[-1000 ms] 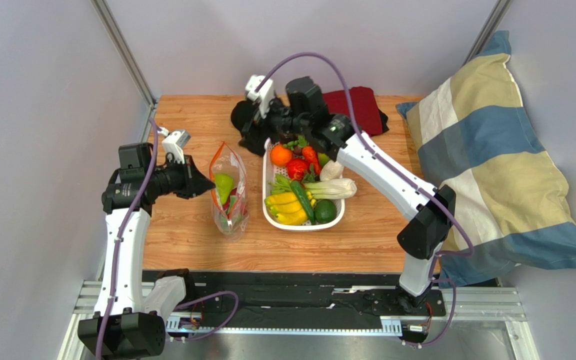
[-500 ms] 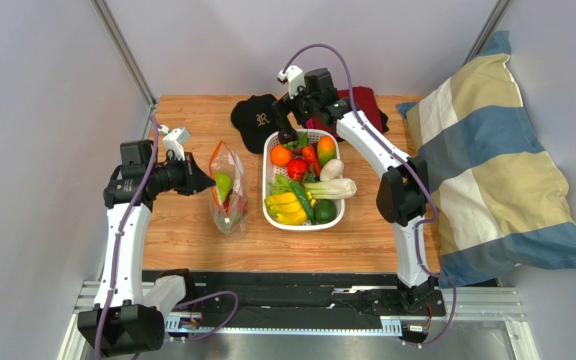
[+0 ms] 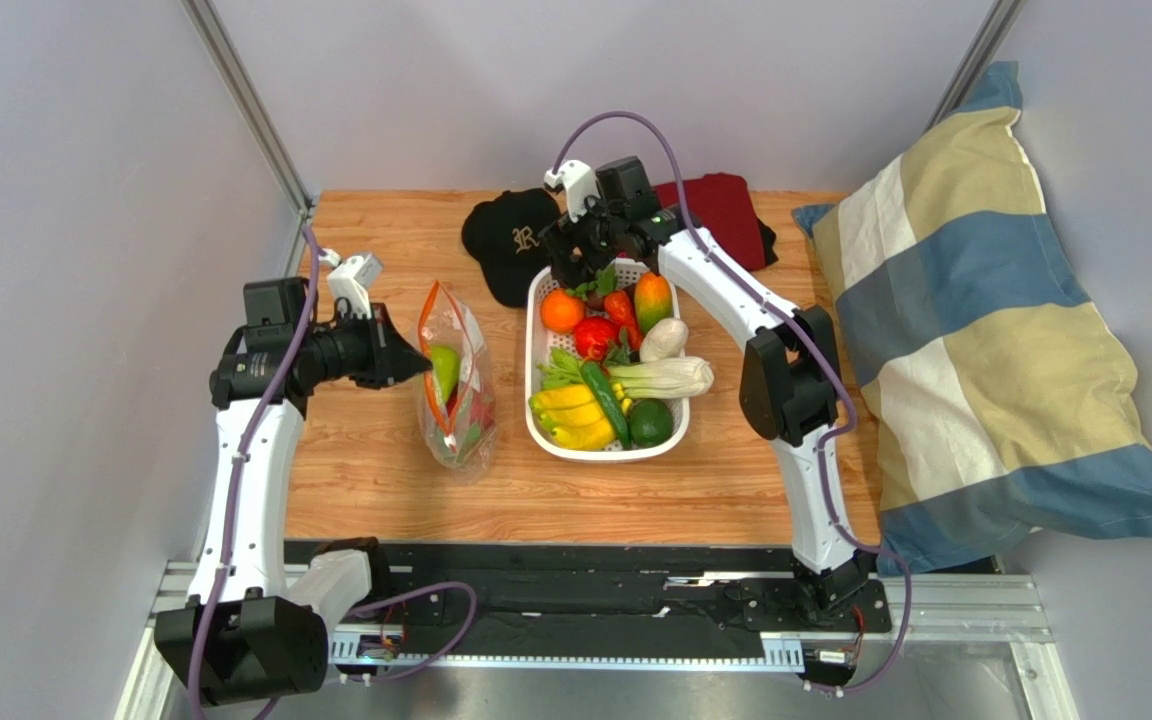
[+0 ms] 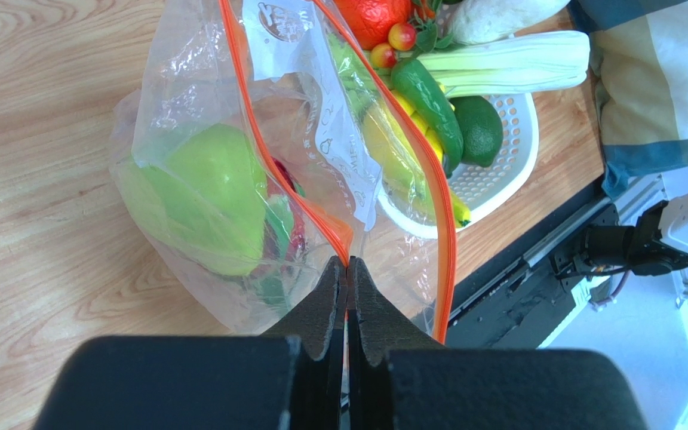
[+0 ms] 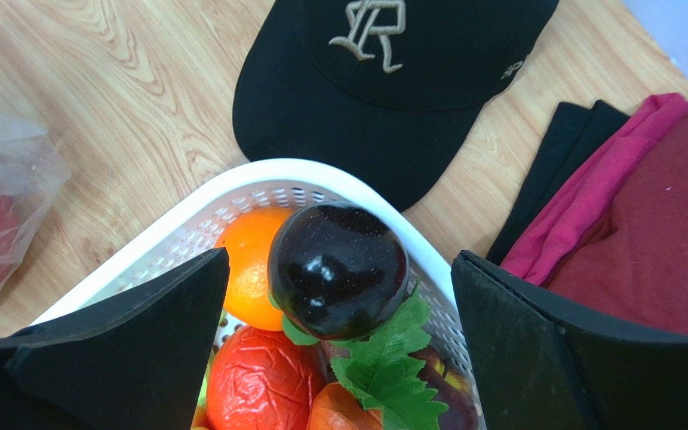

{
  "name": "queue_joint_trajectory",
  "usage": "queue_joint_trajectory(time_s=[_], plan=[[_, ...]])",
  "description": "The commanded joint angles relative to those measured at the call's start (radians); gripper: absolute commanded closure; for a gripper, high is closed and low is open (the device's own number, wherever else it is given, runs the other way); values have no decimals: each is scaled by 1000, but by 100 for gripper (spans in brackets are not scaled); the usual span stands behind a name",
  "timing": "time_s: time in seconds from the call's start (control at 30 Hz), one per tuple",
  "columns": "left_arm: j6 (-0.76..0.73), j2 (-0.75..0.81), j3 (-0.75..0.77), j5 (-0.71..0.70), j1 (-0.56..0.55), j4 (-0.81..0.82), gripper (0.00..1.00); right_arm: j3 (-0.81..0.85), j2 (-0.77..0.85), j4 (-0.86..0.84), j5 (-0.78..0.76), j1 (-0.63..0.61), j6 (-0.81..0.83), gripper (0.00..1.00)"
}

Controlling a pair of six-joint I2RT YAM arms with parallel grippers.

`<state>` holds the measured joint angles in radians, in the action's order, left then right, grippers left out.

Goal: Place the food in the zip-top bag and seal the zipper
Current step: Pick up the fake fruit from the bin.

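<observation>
The zip-top bag (image 3: 458,405) stands open on the table left of the white basket (image 3: 608,449). My left gripper (image 3: 417,365) is shut on the near side of its red zipper (image 4: 258,143), pinched at the fingertips (image 4: 348,262). A light green fruit (image 4: 204,193) and something pink-red sit inside the bag. My right gripper (image 3: 593,252) is open over the basket's far end, jaws wide on either side of the small dark fruit (image 5: 339,278) and not touching it. The orange-green mango (image 3: 653,300) and a dark green round fruit (image 3: 651,423) lie in the basket.
The basket also holds an orange (image 5: 249,260), red pieces, yellow bananas (image 3: 575,420) and white-stemmed greens (image 3: 668,375). A black cap (image 5: 383,81) and dark red cloth (image 5: 653,233) lie just behind the basket. A striped pillow (image 3: 988,330) fills the right side.
My right gripper has swung from over the cap to the basket's far end and come down around the dark fruit. The left gripper and the bag have not moved.
</observation>
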<state>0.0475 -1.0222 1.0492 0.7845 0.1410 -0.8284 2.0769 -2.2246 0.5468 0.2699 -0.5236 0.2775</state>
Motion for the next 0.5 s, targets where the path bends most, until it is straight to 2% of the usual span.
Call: queue_joint_trajectory(time_s=[0.0, 0.37, 0.47], plan=[[-1, -3, 37, 13, 6, 31, 100, 6, -7, 16, 28, -10, 12, 1], [11, -19, 41, 32, 6, 49, 100, -40, -6, 24, 22, -13, 28, 9], [8, -19, 43, 35, 6, 52, 100, -41, -6, 22, 23, -13, 29, 16]])
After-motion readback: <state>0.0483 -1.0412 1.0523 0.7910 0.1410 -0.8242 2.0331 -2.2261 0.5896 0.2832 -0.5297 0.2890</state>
